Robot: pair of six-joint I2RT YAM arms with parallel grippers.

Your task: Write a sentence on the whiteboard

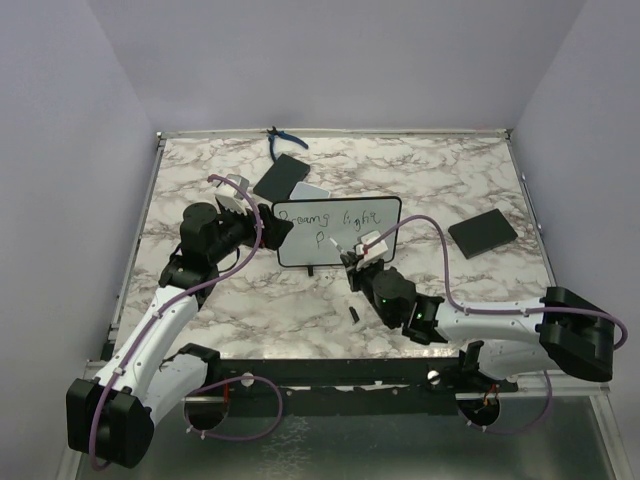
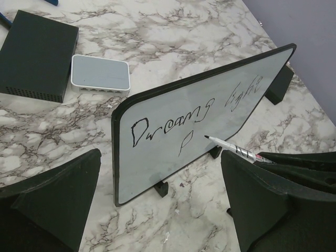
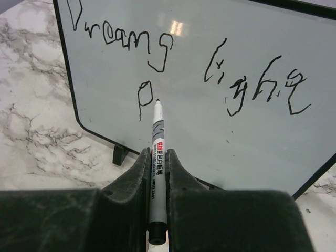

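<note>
While the left pincer gapes wide and empty at the left end of the whiteboard, upright on the desk, the sentence reads "Dreams light" with a lone "P" beneath. To the right, the right pincer is clamped on a marker, tip beside that "P"; the last word looks mostly unwritten.

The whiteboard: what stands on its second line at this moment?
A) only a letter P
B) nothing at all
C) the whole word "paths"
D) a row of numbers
A: under the words of the first line, the whiteboard carries a single P, and the tip of the marker is just to its right.
</note>
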